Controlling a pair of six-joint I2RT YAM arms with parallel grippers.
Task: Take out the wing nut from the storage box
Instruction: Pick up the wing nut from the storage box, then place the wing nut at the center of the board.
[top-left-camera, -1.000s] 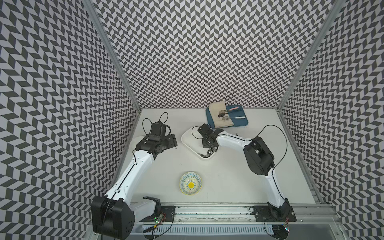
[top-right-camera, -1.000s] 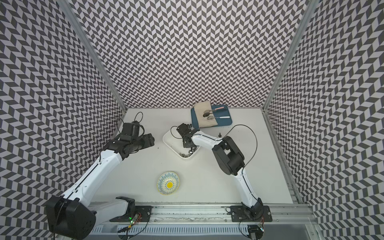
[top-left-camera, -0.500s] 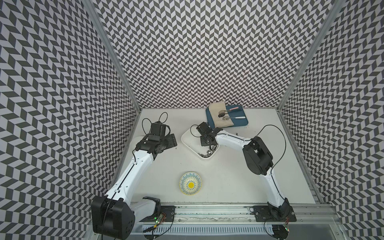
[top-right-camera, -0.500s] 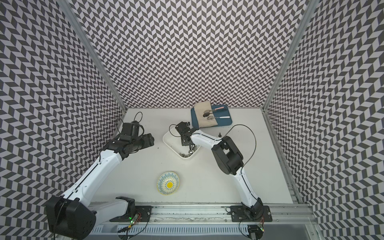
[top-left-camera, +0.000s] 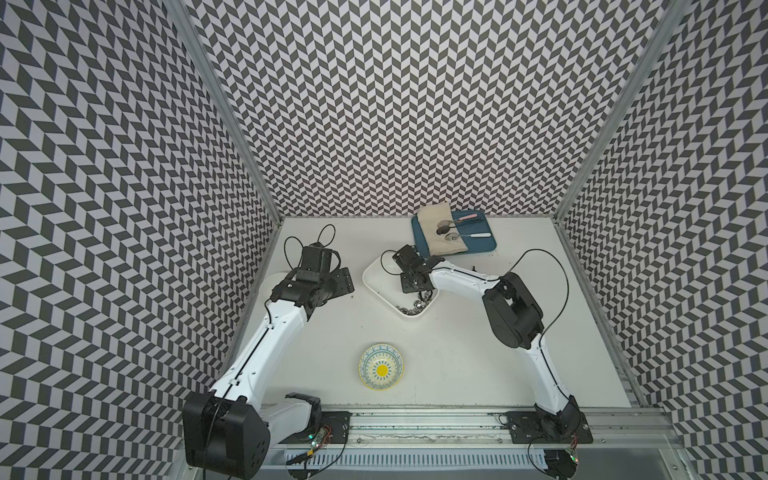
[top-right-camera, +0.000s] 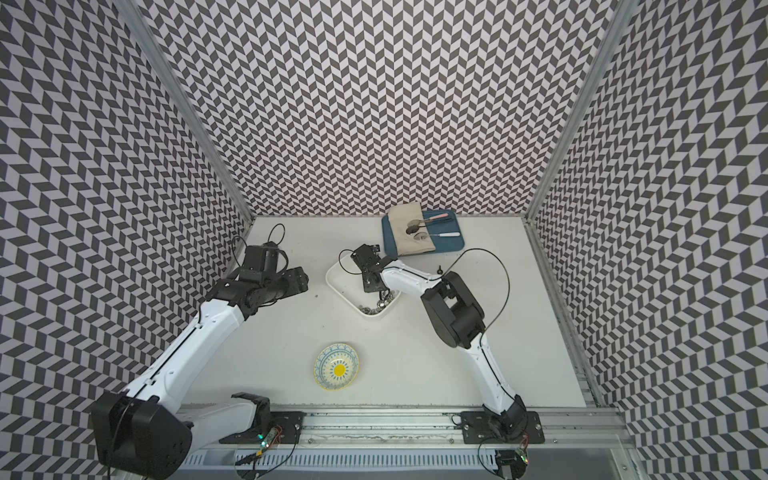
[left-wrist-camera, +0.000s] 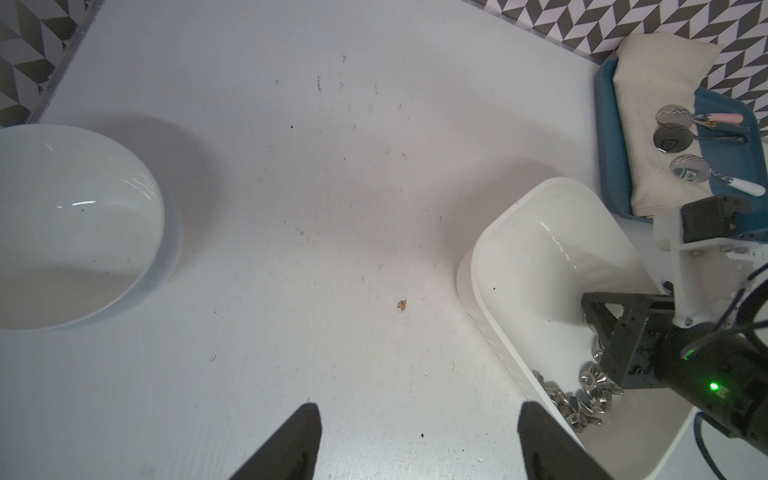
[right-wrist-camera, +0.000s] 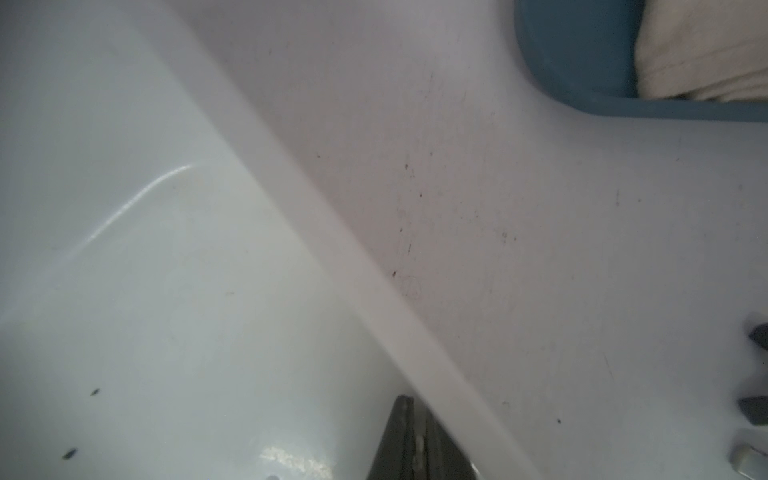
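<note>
The storage box (top-left-camera: 380, 272) (top-right-camera: 337, 277) is a white tub in mid-table, with a pile of metal wing nuts (top-left-camera: 415, 308) (top-right-camera: 375, 308) (left-wrist-camera: 582, 401) in its near corner. My right gripper (top-left-camera: 410, 286) (top-right-camera: 370, 286) (right-wrist-camera: 409, 405) reaches down into the box just beyond the pile, close to the box wall (right-wrist-camera: 332, 232). Its fingers are pressed together; I cannot make out a wing nut between them. My left gripper (top-left-camera: 345, 282) (top-right-camera: 302, 282) (left-wrist-camera: 417, 415) hovers open over bare table left of the box (left-wrist-camera: 519, 249), holding nothing.
A patterned bowl (top-left-camera: 381, 366) (top-right-camera: 336, 365) sits near the front. A blue tray (top-left-camera: 482, 248) (top-right-camera: 452, 246) (right-wrist-camera: 582, 62) with a cloth and spoons lies at the back. A round white bowl (left-wrist-camera: 83, 228) stands under the left arm. A small dark part (top-right-camera: 439, 270) lies right of the box.
The right gripper's jaws have closed inside the box after shifting slightly toward the far end. The left arm has not moved.
</note>
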